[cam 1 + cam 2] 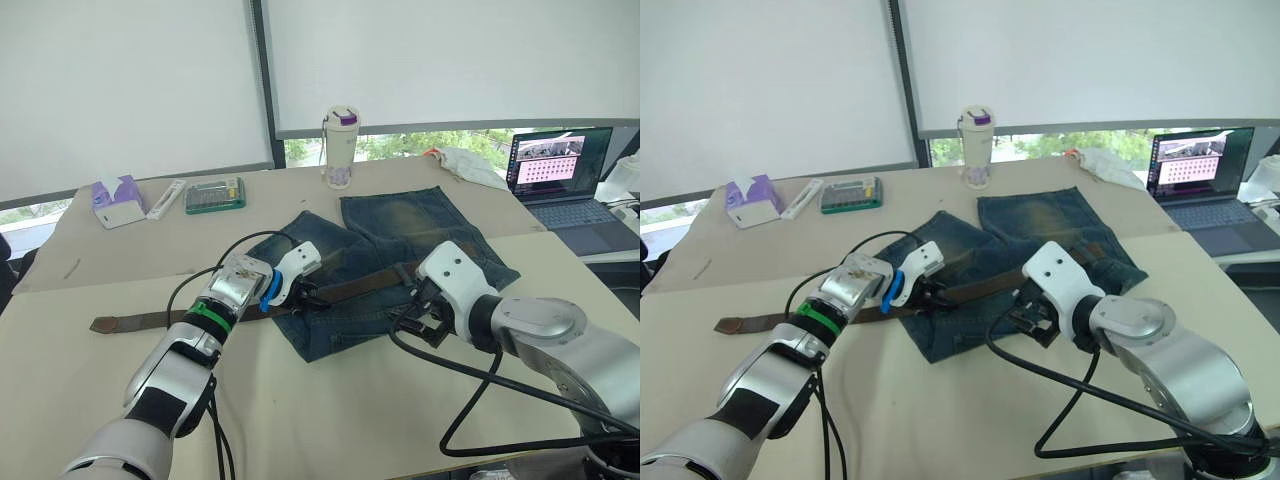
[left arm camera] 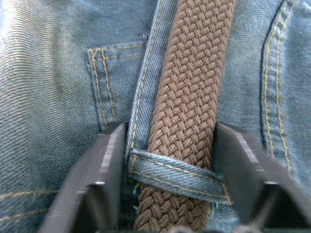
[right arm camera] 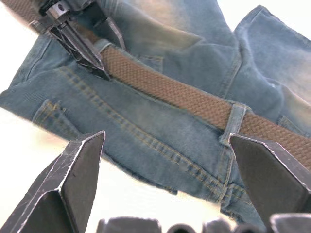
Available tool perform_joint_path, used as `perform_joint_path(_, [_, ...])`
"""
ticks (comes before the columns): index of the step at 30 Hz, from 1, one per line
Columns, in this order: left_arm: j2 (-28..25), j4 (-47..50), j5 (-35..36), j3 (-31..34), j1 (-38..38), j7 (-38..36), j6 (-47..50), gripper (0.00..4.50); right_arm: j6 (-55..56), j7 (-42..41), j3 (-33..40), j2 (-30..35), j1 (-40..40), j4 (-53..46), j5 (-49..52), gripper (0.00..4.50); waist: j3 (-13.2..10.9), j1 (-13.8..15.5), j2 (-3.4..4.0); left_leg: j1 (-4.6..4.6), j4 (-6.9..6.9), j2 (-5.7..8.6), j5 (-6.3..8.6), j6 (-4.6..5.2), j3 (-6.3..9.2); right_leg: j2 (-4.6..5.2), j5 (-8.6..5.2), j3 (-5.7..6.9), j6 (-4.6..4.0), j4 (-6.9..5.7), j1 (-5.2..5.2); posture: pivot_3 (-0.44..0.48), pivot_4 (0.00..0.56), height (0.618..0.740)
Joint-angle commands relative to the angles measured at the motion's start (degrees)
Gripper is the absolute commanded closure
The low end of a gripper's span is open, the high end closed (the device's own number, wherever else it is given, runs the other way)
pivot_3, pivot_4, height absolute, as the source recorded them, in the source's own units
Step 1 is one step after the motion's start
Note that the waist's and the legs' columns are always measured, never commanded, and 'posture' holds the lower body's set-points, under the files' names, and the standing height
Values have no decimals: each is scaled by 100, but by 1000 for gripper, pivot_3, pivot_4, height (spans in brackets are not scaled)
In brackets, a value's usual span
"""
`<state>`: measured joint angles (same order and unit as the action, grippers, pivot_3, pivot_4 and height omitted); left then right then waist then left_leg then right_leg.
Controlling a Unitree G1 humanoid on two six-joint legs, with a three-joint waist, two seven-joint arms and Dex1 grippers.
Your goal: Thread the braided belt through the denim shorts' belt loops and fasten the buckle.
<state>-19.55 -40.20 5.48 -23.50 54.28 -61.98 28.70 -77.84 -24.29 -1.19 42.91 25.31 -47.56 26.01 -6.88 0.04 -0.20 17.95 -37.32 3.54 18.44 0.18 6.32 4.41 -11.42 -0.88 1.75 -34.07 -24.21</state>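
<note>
A wide beige table is seen, with the denim shorts laid flat near its middle, legs pointing toward the window. The braided belt is laid across the shorts along the waistband, and its free length is stretched out over the bare table toward the robot's left, ending in a darker tip. In the left wrist view the belt is seen passing under one of the belt loops; in the right wrist view a second loop is crossed by the belt as well. The buckle cannot be made out.

The left gripper is set down at the left edge of the shorts, its fingers spread to either side of the belt and the loop, not pressed onto them. The right gripper is held just above the shorts' near edge, its fingers spread wide with nothing between them.

Farther back, a laptop, a lidded tumbler, a green-edged case and a tissue box are placed.
</note>
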Motion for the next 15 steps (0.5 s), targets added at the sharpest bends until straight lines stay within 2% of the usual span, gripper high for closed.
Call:
perform_joint_path(1, [-95, -213, -424, -244, -99, -258, -442, 3480, 32, 94, 175, 213, -31, -135, -125, 0, 0, 17, 0, 0, -5, 3, 0, 0, 1, 0, 0, 2, 0, 0, 0, 0, 150, 740])
perform_joint_path(4, [-435, -696, -800, -291, 20, -383, -1283, 4360, 144, 80, 170, 468, -35, -7, -219, 0, 0, 17, -1, 0, -11, 2, 0, -1, 0, 1, 0, 0, 0, 0, 1, 0, 150, 740])
perform_joint_path(5, [-553, -889, -882, -278, 95, -457, -1533, 4453, 190, 49, 167, 550, -25, 47, -232, 0, 0, 1, -2, 0, -11, 1, 0, 0, 0, 1, 0, 1, 0, -1, 0, 0, 150, 740])
perform_joint_path(8, [-1080, -1512, -1049, -177, 403, -878, -2684, 4454, 339, -95, 47, 858, 115, 283, -271, 0, -2, -114, -6, 10, 12, -11, 6, 10, -10, -7, 1, -4, -2, -1, 3, 0, 150, 740])
perform_joint_path(11, [-1442, -1885, -1021, 16, 651, -1317, -3444, 4454, 477, -245, -84, 1039, 342, 589, -308, 0, -3, -241, -5, 8, 25, -27, 8, 14, -20, -22, -1, -7, -4, -2, -10, 0, 150, 740])
perform_joint_path(15, [-1520, -1830, -667, 472, 586, -1891, -3679, 4454, 769, -408, -483, 1059, 749, 1217, -473, 0, -2, -196, -2, -6, 20, -25, -4, -6, -16, -15, -1, 8, -7, -6, -18, 0, 150, 740])
